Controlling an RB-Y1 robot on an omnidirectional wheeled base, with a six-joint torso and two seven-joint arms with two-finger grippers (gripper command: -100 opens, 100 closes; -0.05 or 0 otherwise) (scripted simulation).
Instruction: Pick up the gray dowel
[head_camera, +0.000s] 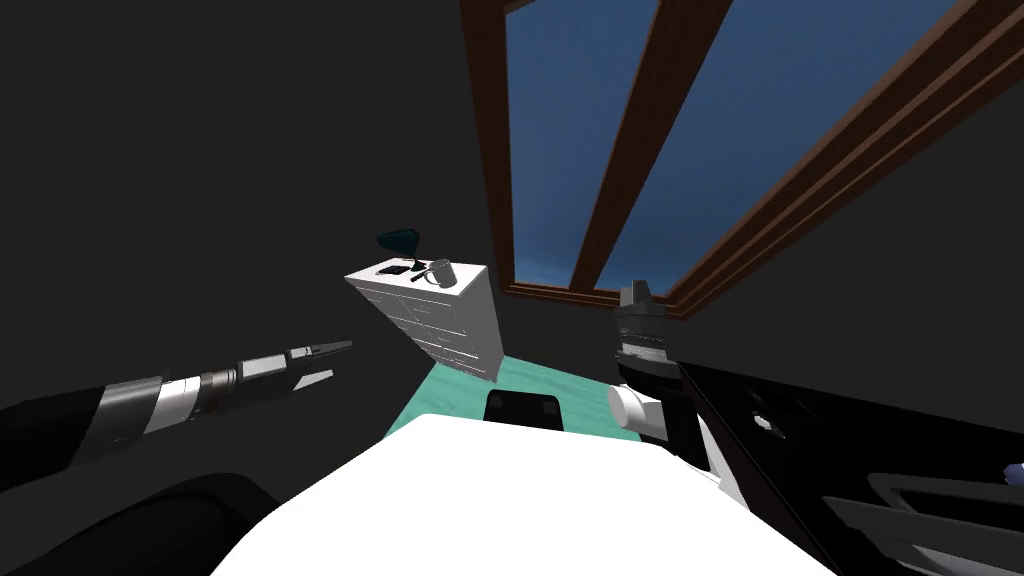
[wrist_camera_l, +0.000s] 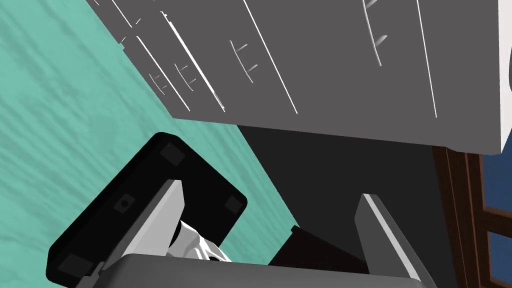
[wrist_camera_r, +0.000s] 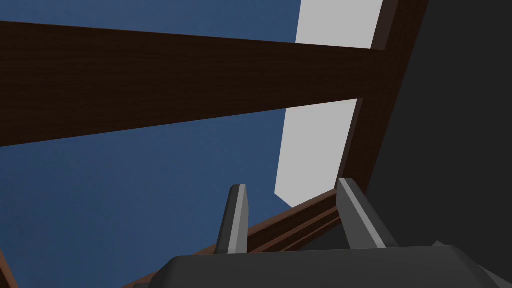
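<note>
Faces a white dresser (head_camera: 445, 320) well apart across the teal floor (head_camera: 570, 385). Finds the gray dowel (head_camera: 417, 270), a thin dark stick, lying near the middle of the dresser top, between a flat dark item (head_camera: 394, 268) and a mug (head_camera: 441, 272). Holds the left gripper (wrist_camera_l: 270, 192) toward the drawer fronts, fingers spread and empty. Points the right gripper (wrist_camera_r: 292, 186) upward, fingers parted, gripping nothing.

Grey mug (head_camera: 441, 272) atop white dresser (head_camera: 450, 330) on teal floor (head_camera: 570, 392) beside window (head_camera: 570, 150)
</note>
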